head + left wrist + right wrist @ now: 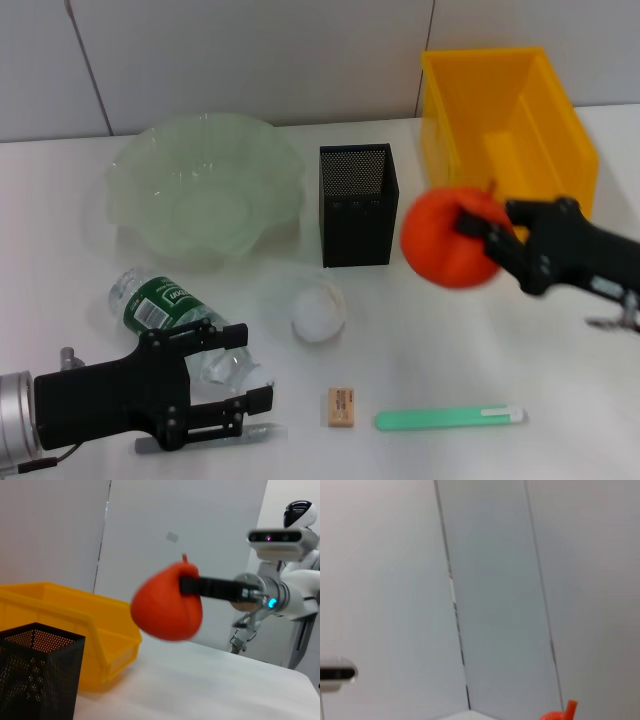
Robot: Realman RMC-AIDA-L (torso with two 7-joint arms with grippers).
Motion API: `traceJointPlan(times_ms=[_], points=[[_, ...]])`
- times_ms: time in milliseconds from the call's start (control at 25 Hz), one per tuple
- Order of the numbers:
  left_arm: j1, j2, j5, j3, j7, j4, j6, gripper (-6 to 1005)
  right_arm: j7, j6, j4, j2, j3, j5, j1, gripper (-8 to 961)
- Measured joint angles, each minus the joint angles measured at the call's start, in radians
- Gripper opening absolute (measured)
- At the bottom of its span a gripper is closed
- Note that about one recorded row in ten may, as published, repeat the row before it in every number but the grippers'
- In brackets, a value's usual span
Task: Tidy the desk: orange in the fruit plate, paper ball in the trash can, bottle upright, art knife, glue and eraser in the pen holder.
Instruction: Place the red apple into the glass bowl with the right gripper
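Head view: the right gripper (478, 232) pinched the orange (448, 240) above the table (500, 340), between the pen holder (357, 204) and the trash can (505, 118). The left gripper (232, 372) sat spread around the lying bottle (170, 315).
Left wrist view: the orange (167, 603) hung clamped beside the trash can (65, 625).
Right wrist view: only the orange's top (561, 713) showed.

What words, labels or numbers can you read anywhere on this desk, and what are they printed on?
None can be read.
Bottle, lying on its side: white print on the green label, too blurred to read.
Eraser: a printed label, too small to read.
Green art knife: no legible mark.
Orange, held by the right gripper: no text.
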Motion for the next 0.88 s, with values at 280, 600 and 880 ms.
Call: traceJointPlan(times_ms=[280,600,880], points=[[0.002,-0.001,0.000,0.000,0.000,0.000,0.001,784,0.012,0.107,-0.042,0.003,-0.001,0.009,0.214,103],[0.003,-0.003,0.000,0.000,0.000,0.000,0.006,785,0.017,0.431,-0.086,0.000,-0.111,0.076,0.435,44],[0.003,-0.003,-0.007,0.000,0.000,-0.002,0.006,785,0.043,0.745,-0.054,0.000,-0.463,0.217,0.524,53]])
